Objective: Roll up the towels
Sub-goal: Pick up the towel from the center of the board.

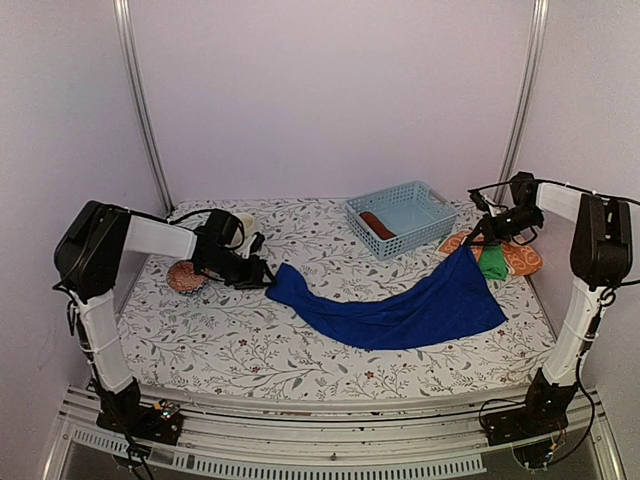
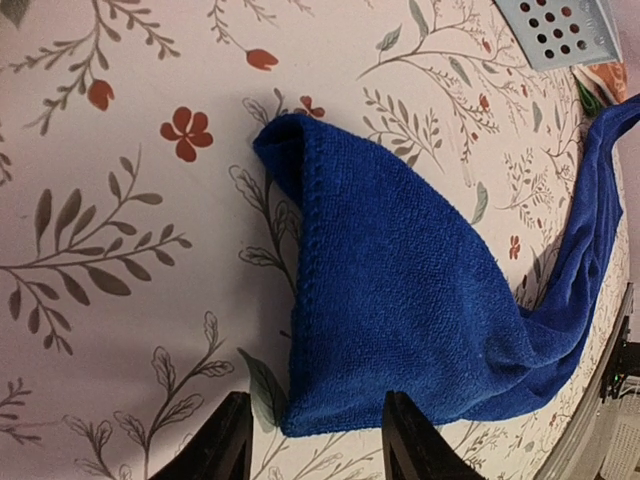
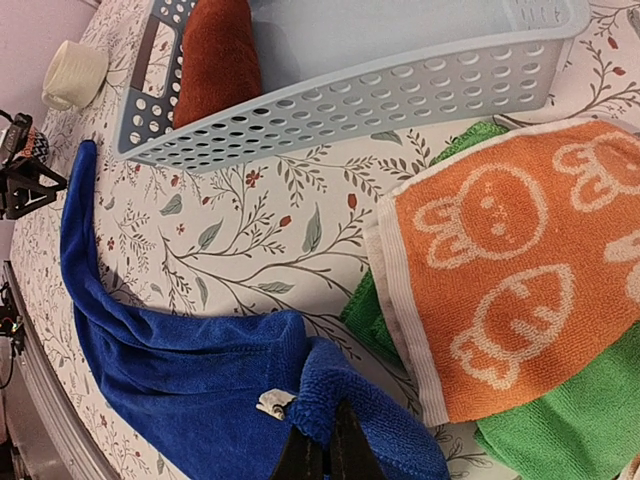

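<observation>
One rust-brown towel (image 3: 215, 60) in basket (image 3: 400, 95) | blue towel (image 1: 400, 305) outside, on table (image 1: 220, 330)

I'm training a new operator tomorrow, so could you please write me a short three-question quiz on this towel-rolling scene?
1. True or false: the brown towel lies inside the basket.
2. What does the right claw pinch? A. the basket B. the blue towel C. the brown towel
3. Fill in: the orange towel lies on top of the ___ towel.
Key: 1 true; 2 B; 3 green towel.
</observation>
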